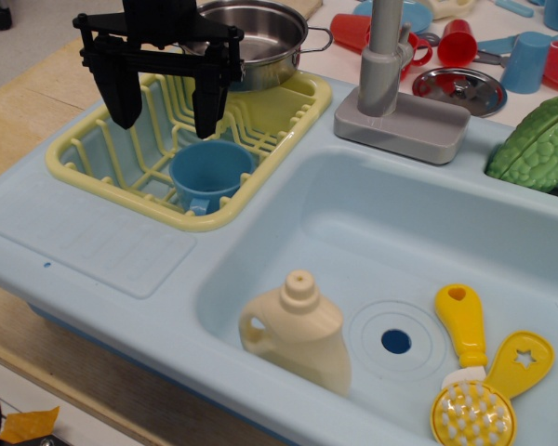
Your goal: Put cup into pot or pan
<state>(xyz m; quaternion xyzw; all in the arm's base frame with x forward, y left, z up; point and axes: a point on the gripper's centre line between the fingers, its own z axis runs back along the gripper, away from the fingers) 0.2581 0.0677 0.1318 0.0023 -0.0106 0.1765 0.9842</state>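
1. Nearest, in the sink basin, lie a cream toy detergent bottle, a yellow scrub brush and a yellow spatula; none belongs to the task.
2. Further back, the blue cup stands upright in the yellow dish rack, near its front edge, handle toward the camera.
3. The black hand hangs above the rack with its fingers spread wide and nothing between them; its right finger is above the cup, so the hand sits left of the cup.
4. The step appears to be the approach before grasping: next the hand needs to descend with its right finger inside the cup and close on the cup's left wall.
5. Behind stands the steel pot, at the rack's far end, empty as far as visible.
6. Farthest, red cups and a steel lid sit on the surface.
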